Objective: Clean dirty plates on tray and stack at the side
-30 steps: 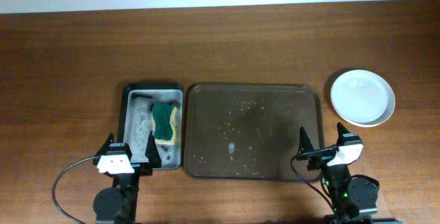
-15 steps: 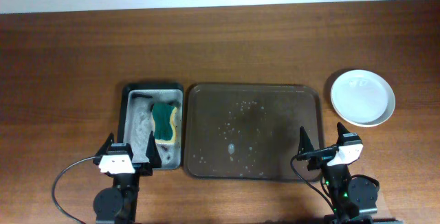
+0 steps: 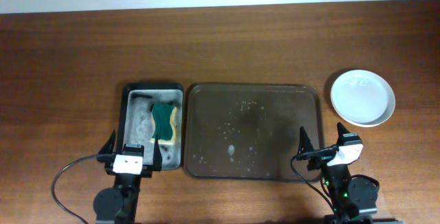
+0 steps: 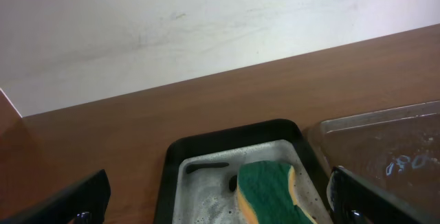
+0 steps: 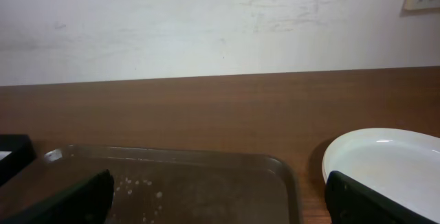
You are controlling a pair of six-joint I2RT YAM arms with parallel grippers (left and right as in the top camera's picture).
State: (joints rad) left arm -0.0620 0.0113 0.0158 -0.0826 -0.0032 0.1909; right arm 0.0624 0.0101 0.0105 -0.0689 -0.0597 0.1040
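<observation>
The dark brown tray (image 3: 275, 114) lies mid-table with only water droplets on it; it also shows in the right wrist view (image 5: 206, 183) and in the left wrist view (image 4: 392, 141). A plain white plate (image 3: 362, 97) sits on the table right of the tray, also in the right wrist view (image 5: 385, 162); I cannot tell whether other plates lie under it. No mint-green plate shows. My left gripper (image 3: 133, 148) is open and empty at the near end of the sponge tray. My right gripper (image 3: 322, 141) is open and empty at the tray's near right corner.
A black-rimmed metal sponge tray (image 3: 137, 110) with suds touches the brown tray's left side and holds a green and yellow sponge (image 3: 163, 122), also in the left wrist view (image 4: 271, 189). A pale wall runs behind the table's far edge.
My left gripper has shifted a little to the right, toward the sponge tray. The right arm, the plate and the tray have not moved.
</observation>
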